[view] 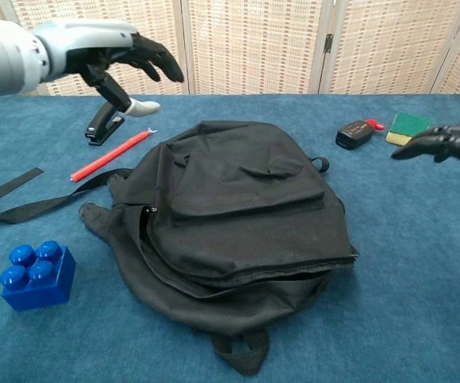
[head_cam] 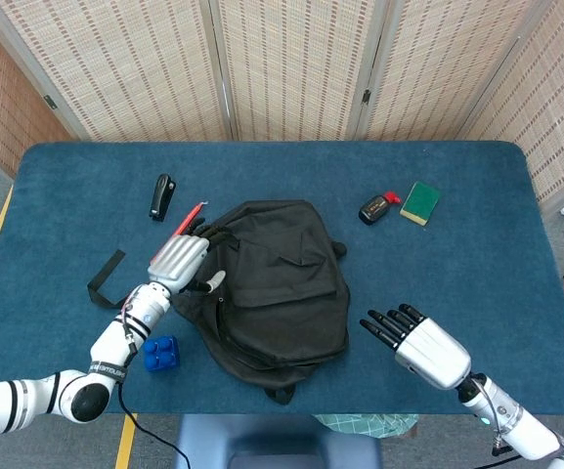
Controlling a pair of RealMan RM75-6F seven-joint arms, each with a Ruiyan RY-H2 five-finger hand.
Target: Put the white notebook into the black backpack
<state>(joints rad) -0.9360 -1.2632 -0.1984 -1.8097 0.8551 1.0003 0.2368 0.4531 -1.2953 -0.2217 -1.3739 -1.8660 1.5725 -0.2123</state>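
Observation:
The black backpack [head_cam: 274,283] [view: 241,231] lies flat in the middle of the blue table, its flap down over the opening. No white notebook shows in either view. My left hand [head_cam: 182,262] [view: 110,57] hovers off the backpack's left edge, fingers spread, holding nothing. My right hand [head_cam: 420,346] [view: 446,144] is off to the backpack's right, above the table, fingers apart and empty.
A red candle [head_cam: 176,234] [view: 110,155] and a black stapler [head_cam: 161,195] [view: 104,122] lie left of the backpack. A blue brick [head_cam: 161,354] [view: 37,274] sits front left beside a black strap [view: 10,209]. A black-and-red device [head_cam: 376,207] and a green sponge [head_cam: 419,202] lie at back right.

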